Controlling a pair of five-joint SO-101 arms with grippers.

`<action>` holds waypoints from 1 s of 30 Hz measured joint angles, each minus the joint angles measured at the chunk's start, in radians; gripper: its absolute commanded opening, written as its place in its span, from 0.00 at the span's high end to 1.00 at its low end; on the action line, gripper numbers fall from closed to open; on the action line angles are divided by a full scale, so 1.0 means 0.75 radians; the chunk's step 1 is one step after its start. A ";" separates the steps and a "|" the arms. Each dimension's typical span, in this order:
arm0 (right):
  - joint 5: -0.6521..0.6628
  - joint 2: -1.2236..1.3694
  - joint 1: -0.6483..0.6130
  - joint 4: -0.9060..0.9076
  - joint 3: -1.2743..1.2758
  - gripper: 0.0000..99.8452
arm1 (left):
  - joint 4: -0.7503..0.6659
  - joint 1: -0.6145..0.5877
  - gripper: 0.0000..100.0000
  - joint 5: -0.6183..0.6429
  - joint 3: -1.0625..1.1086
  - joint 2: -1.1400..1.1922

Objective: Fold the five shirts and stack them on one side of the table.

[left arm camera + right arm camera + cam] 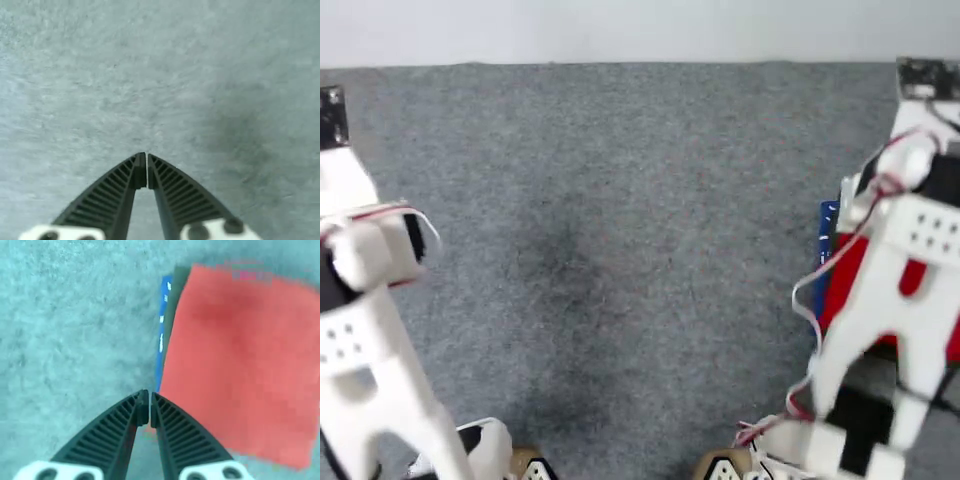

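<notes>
Stack of folded shirts (240, 370), red shirt (845, 275) on top and a blue edge (162, 335) beneath, lay at the right side of the table (620, 220), right gripper (145, 410) over its edge, jaws closed, empty, left gripper (147, 172) likewise closed over grey table at left.

Both arms are white plastic shells joined by black blocks (857, 415): the left arm (370, 370) at 9 o'clock in the high view, the right arm (875, 310) at 3 o'clock. Thin red and white cables (380, 212) loop loosely along each, and small dark screw holes (932, 232) dot the shells. The left pincer (146, 162) and right pincer (149, 399) have black, ribbed, tapering fingers (110, 195) on white mounts (215, 232) with dark screws.
</notes>
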 measured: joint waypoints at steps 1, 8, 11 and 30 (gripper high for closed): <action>-0.020 -0.072 0.002 0.000 0.072 0.99 | -0.014 0.033 0.99 0.029 0.043 -0.053; -0.053 -0.485 -0.016 -0.229 0.642 0.99 | -0.364 0.123 0.99 0.104 0.575 -0.458; -0.053 -0.673 -0.016 -0.385 0.921 0.99 | -0.569 0.125 0.99 0.113 0.886 -0.640; -0.053 -1.813 -0.143 -1.043 2.392 0.99 | -1.064 0.364 0.99 0.113 2.038 -1.446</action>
